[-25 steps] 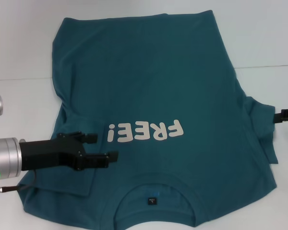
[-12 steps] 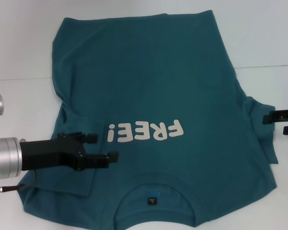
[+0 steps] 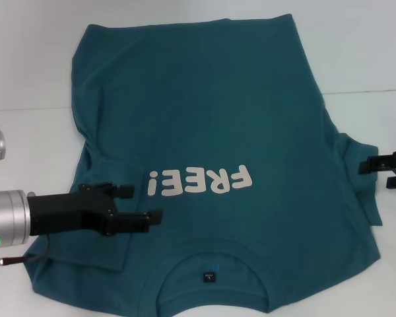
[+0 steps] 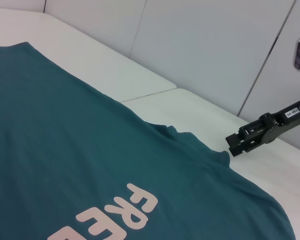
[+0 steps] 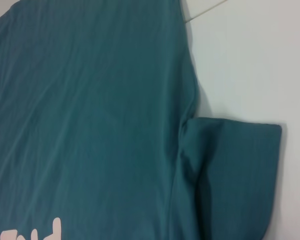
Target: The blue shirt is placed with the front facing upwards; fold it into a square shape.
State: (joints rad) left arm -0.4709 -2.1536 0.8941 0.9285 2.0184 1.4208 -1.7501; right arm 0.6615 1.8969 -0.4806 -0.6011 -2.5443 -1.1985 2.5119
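White table: blue shirt under left end effector, not touching.

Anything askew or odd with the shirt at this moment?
The blue shirt lies slightly skewed, its left sleeve already folded inward under the left gripper; right gripper is beside the flat right sleeve. Nothing damaged.

Left arm: silver cylinder, green ring light, thin cable; black boxy left hand, 2 fingers.

Light: bright, even | shadows: soft, faint | glare: none | focus: right wrist view slightly soft
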